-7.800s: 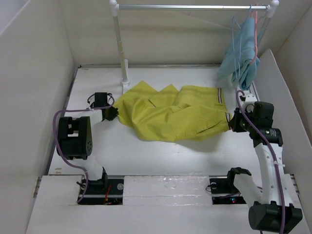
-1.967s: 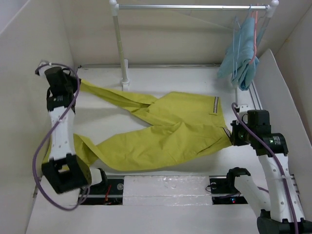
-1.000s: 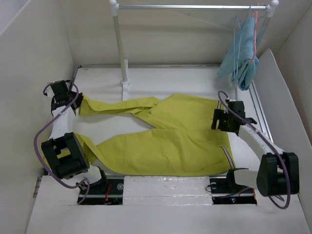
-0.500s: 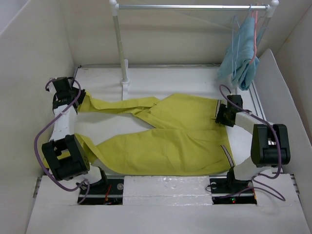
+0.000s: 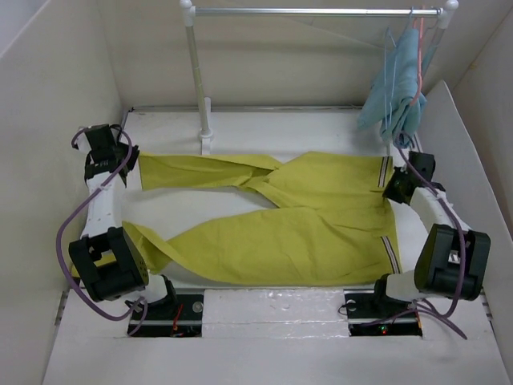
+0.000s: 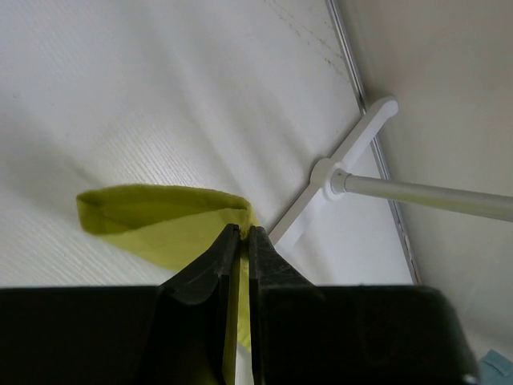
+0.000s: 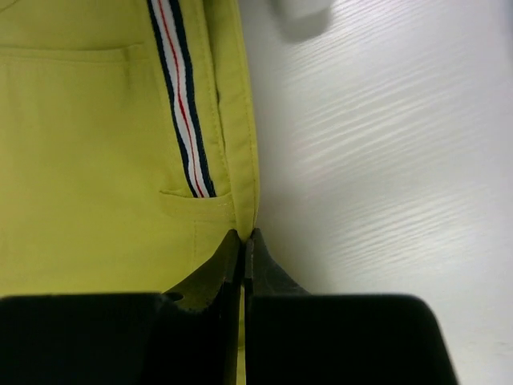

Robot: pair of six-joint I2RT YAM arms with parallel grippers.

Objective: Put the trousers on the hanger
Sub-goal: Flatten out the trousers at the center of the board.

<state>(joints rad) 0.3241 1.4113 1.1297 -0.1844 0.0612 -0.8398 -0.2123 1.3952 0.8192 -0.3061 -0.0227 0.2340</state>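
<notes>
Trousers (image 5: 280, 216): mustard yellow-green cloth, spread flat across the middle of the counter (image 5: 321, 132), waist to the right, legs to the left. Waistband (image 5: 381, 171): white, dark and red stripes, seen at the far and near right corners; same stripe beside a pocket seam in the right wrist view (image 7: 180, 104). Far leg (image 5: 184, 170): stretched leftward, creased and folded over near the crotch, hem at the far left. Near leg (image 5: 208, 249): angled toward the near left, its end beside the left arm's base. Left hand (image 6: 243, 233): raised at the far left, fingers pressed together, pinching the far leg's hem. Right hand (image 7: 243, 235): at the far right corner of the waist, fingers pressed together, pinching the waistband edge. Hanger (image 5: 387, 44): thin pale-blue wire, hung at the right end of the rail (image 5: 313, 12), well apart from the trousers, up against the blue cloth (image 5: 397, 88). Blue cloth: draped from a pink hanger (image 5: 418, 48) on the same rail, hanging just above the right hand. Post (image 5: 195, 72): white, upright at the rail's left end, its foot (image 6: 333, 172) just beyond the far leg. Pale walls around the counter on three sides.
</notes>
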